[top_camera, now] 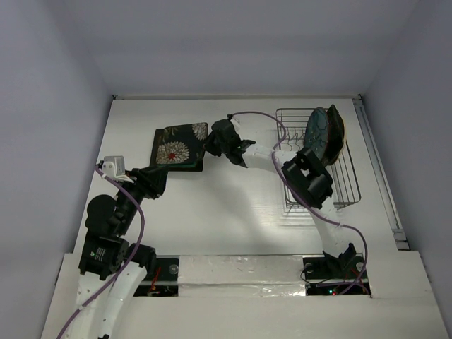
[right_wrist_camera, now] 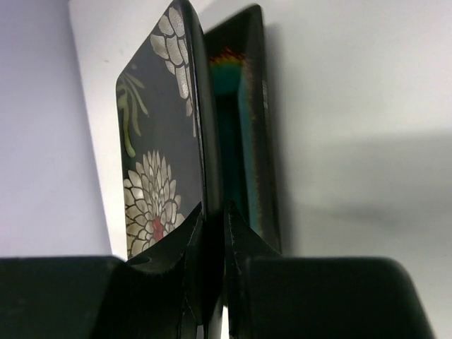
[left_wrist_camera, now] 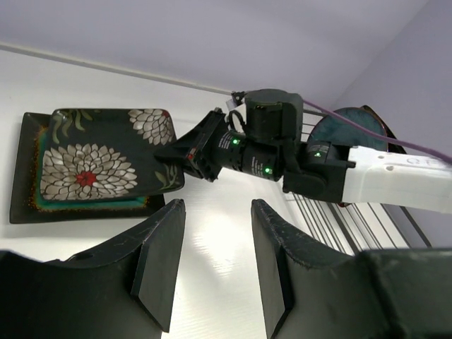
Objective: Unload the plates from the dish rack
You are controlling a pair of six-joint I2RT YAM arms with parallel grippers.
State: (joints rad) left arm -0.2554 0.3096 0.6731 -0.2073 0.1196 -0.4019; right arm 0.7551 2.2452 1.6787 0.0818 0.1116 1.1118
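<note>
A square plate [top_camera: 180, 145] with a black, white-flowered back is held flower side up at the table's back left. My right gripper [right_wrist_camera: 214, 219] is shut on its right edge [left_wrist_camera: 169, 166]. Just under it lies a second square plate [right_wrist_camera: 244, 141], teal face up, with its rim [left_wrist_camera: 21, 169] showing at the left and front. The dish rack [top_camera: 346, 180] of dark wire stands at the right. A round teal plate [top_camera: 321, 134] stands upright in its far end. My left gripper [left_wrist_camera: 215, 261] is open and empty, low over bare table in front of the square plates.
The right arm [top_camera: 311, 180] stretches from its base across the rack's left side to the square plates. Rack wires [left_wrist_camera: 339, 219] lie to the right of my left gripper. White walls close the table at the back and both sides.
</note>
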